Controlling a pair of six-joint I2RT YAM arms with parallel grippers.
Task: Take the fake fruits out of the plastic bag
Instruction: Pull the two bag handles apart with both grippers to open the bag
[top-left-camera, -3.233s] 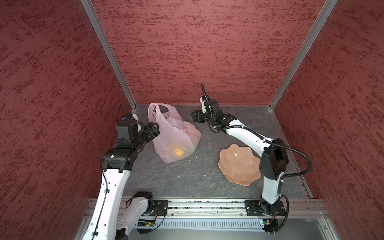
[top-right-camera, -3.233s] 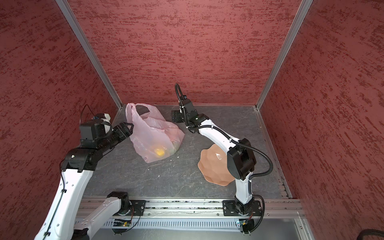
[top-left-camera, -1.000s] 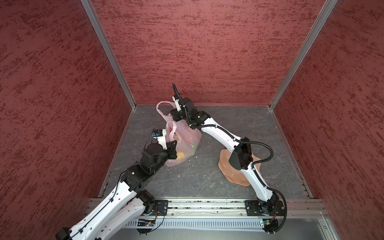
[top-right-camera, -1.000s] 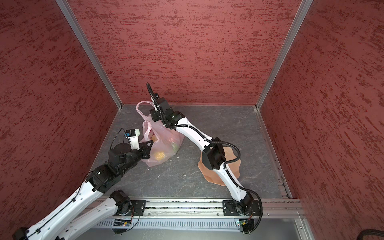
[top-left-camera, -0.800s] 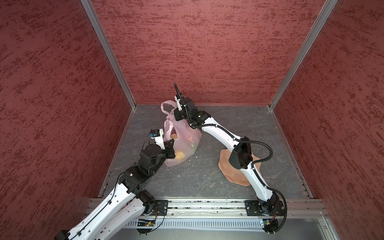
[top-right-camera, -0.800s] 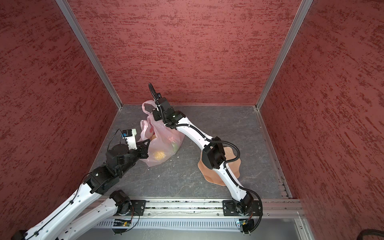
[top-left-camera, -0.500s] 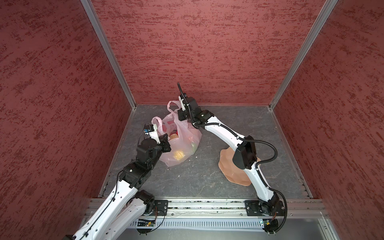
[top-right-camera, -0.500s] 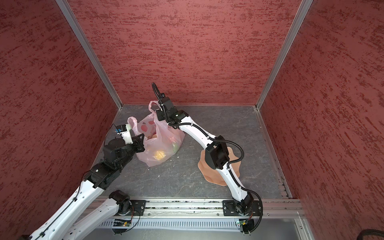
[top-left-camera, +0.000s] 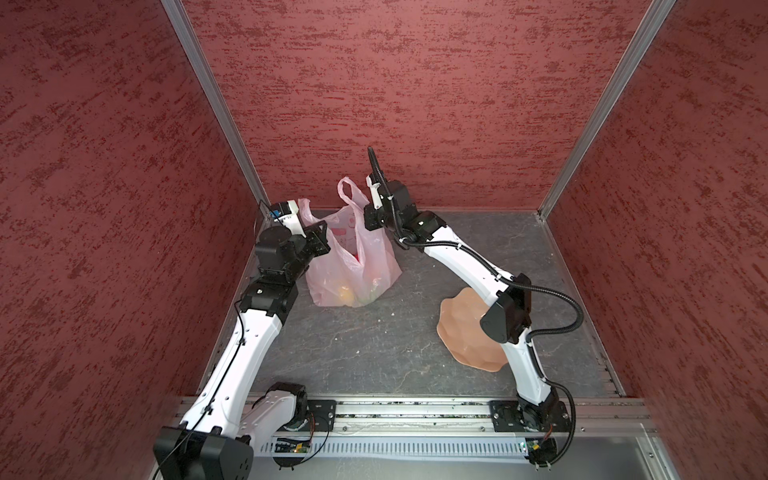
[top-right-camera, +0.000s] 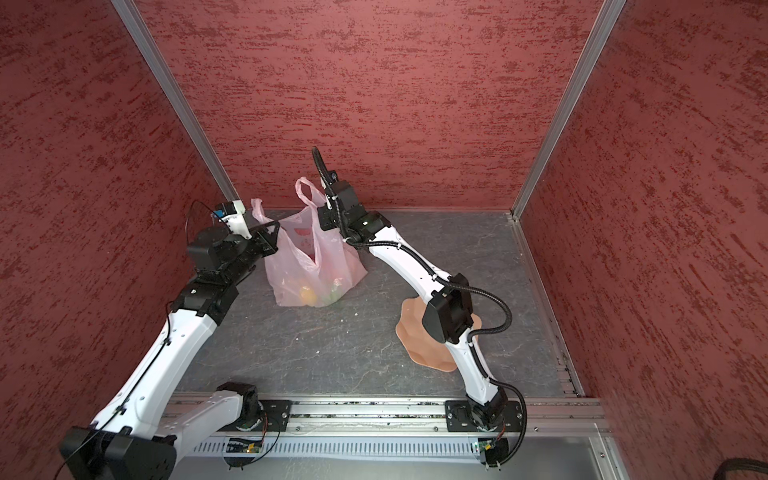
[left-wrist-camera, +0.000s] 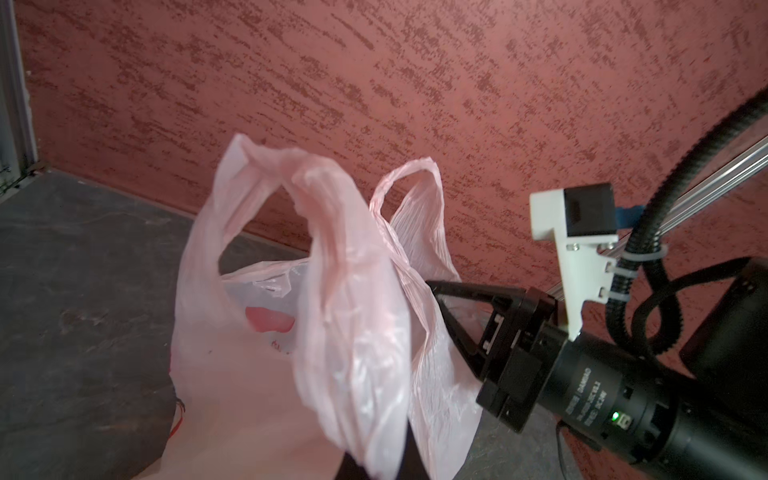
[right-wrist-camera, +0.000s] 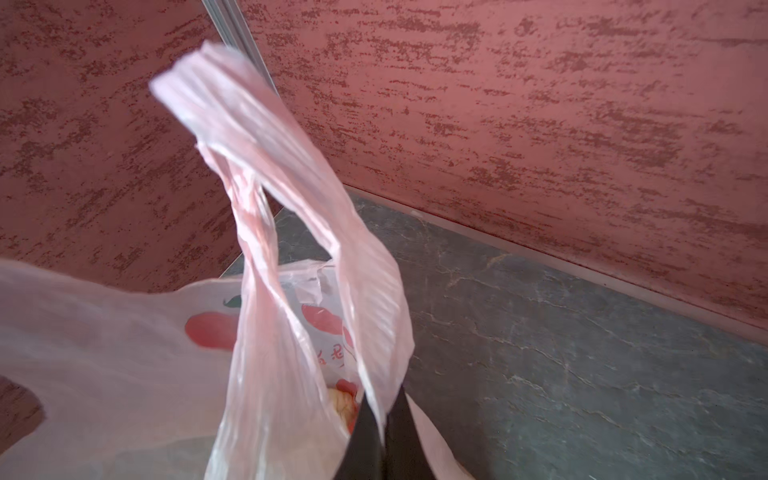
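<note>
Left gripper (top-left-camera: 319, 237) is closed on the handle base at the 9 o'clock side of the plastic bag (top-left-camera: 353, 266). Right gripper (right-wrist-camera: 382, 419) is clamped on film at the bag's 2 o'clock edge. These opposed grips hold the mouth upright and spread (judged: to give access for removal). On the table (top-left-camera: 374, 353) the bag stands at 11 o'clock. The dish (top-left-camera: 461, 328) lies at 4 o'clock, well apart. The fake fruits (top-left-camera: 347, 295) lie inside, at the bag's bottom.
</note>
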